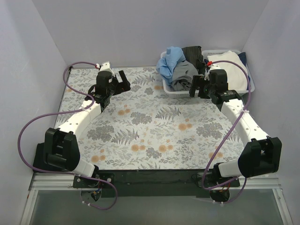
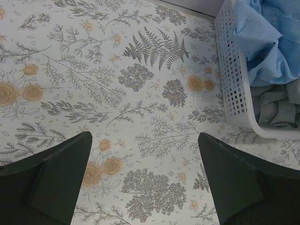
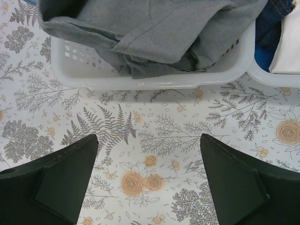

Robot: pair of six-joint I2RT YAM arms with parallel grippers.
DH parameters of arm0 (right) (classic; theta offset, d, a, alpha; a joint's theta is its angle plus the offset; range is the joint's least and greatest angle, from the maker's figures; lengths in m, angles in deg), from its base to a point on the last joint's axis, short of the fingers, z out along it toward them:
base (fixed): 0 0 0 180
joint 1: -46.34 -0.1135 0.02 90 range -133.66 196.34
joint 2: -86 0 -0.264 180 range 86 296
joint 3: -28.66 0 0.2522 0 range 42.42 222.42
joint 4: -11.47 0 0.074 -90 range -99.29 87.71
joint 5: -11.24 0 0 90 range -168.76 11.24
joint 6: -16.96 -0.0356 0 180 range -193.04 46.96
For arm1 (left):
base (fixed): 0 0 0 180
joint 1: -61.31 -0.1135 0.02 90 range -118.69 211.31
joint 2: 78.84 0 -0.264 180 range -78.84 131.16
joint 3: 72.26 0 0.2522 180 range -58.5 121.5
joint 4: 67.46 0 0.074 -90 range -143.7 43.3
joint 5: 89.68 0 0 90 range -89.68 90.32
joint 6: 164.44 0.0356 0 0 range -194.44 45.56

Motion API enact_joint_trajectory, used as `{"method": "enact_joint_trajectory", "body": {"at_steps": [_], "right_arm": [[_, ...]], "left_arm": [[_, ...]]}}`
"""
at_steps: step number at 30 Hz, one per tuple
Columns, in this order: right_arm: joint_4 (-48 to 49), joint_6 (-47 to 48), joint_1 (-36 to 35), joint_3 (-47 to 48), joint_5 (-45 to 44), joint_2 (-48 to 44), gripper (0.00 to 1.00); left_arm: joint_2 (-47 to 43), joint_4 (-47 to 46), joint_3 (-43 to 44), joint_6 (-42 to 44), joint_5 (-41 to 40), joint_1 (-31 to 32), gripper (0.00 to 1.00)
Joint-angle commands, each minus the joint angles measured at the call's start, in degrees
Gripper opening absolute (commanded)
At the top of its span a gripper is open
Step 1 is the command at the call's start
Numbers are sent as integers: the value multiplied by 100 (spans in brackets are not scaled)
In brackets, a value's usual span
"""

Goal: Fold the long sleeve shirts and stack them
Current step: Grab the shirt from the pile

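Both shirts are off the surface (image 1: 140, 126), so we judge that nothing is folded yet. The white basket (image 3: 140, 82) sits just ahead of the right pincer (image 3: 149, 138), with its near wall between the fingers and the cloth. The grey shirt (image 3: 164, 33) is bunched inside, one fold lying just inside that wall. The black shirt (image 1: 192, 54) lies beyond it at the basket's far side, with a blue cloth (image 1: 171, 61) heaped ahead-left of the pincer.

The right pincer is spread wide and holds nothing. The left pincer (image 2: 144, 140) is likewise wide and empty, with the basket corner ahead to its right.

Risks we see:
- Closing low pinches the rim and drags the basket.
- A grab at the wad takes only one layer, or hauls the blue cloth out with it.
- The shirt comes out twisted with its sleeves buried.
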Motion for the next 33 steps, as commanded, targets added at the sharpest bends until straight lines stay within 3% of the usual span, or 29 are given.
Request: {"method": "enact_joint_trajectory", "body": {"at_steps": [1,10,13,19,23,27,33], "right_arm": [[30,58,-6,261,-209,-214,99],[180,426,-6,585,-438,-197,99],[-66,418,-6,1252,-604,171,94],[-366,5,-14,2553,-991,1077,86],[-374,-48,-23,3099,-562,1709,81],[-400,232,-146,3521,439,2254,77],[-611,295,-498,3680,336,2650,77]], "left_arm": [[-88,29,237,126,-113,30,98],[-71,117,396,389,-158,4,98],[96,318,649,495,123,-49,98],[334,837,1151,592,-149,-84,98],[194,855,1012,574,-88,-84,98],[62,846,827,469,53,-84,98],[26,873,703,354,124,-84,98]]}}
